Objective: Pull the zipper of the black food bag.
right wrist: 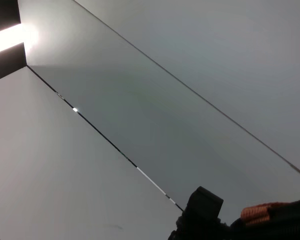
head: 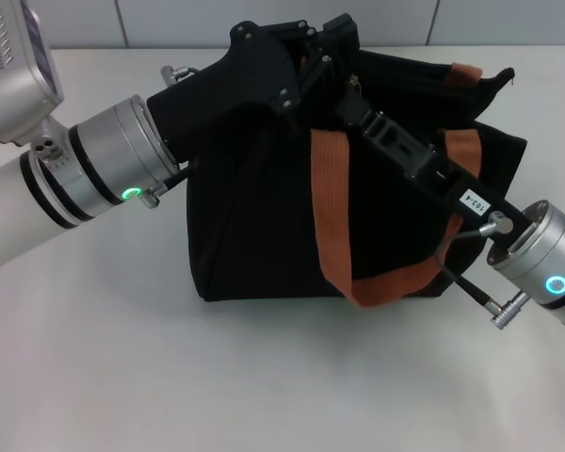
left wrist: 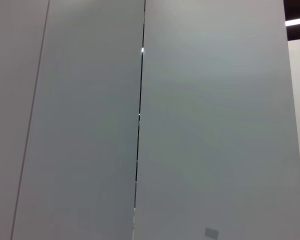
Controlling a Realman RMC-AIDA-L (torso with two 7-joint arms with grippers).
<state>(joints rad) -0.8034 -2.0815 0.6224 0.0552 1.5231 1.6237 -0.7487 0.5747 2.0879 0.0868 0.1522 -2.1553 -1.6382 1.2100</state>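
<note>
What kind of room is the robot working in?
Probably a lab or test room: a plain white table, bare pale wall panels, a strip ceiling light, and just one black food bag with both tools at its top.

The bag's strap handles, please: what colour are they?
Orange-brown strap handles, clearest in the head view.

Even, bright light; glare in right wrist view's corner.

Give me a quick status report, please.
Both grippers, left gripper and right gripper, over black food bag top. Zipper hidden. Orange strap hangs down front.
</note>
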